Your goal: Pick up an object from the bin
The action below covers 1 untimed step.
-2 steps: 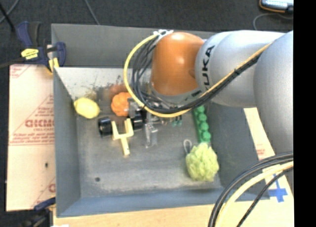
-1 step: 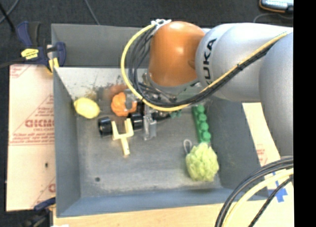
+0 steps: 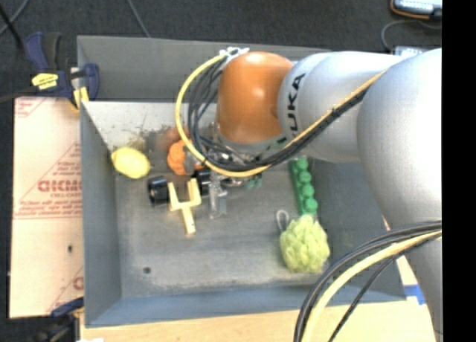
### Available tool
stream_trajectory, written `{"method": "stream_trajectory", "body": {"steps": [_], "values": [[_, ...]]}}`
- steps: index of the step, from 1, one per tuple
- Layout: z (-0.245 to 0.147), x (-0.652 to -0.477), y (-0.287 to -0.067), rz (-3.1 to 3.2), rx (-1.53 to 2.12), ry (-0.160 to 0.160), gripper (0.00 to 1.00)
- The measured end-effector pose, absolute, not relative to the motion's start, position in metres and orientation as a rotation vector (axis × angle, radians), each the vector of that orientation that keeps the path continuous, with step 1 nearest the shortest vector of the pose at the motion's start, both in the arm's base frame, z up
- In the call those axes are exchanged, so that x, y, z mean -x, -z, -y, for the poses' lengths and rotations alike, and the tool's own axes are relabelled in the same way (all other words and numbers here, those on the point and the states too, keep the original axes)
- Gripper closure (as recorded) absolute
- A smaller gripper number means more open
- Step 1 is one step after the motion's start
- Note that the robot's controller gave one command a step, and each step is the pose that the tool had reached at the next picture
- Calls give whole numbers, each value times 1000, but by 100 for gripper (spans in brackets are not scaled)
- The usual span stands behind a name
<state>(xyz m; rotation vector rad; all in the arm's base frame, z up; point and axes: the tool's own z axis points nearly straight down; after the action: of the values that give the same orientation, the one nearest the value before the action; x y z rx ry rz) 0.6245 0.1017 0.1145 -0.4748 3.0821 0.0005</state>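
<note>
Grey bin (image 3: 223, 262), gripper (image 3: 216, 201) low just beside cream forked piece (image 3: 184, 205), open or closed unclear

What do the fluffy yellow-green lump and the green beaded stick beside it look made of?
Fluffy lump: probably soft yarn or microfibre, matte, judging by its nubby tufted surface. Beaded stick: likely moulded plastic or rubber, smooth, with even rounded bumps.
</note>
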Motion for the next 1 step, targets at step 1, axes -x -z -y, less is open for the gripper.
{"method": "stream_trajectory", "body": {"steps": [1], "values": [[-98,-632,-90,-3124,317,-20,0]]}}
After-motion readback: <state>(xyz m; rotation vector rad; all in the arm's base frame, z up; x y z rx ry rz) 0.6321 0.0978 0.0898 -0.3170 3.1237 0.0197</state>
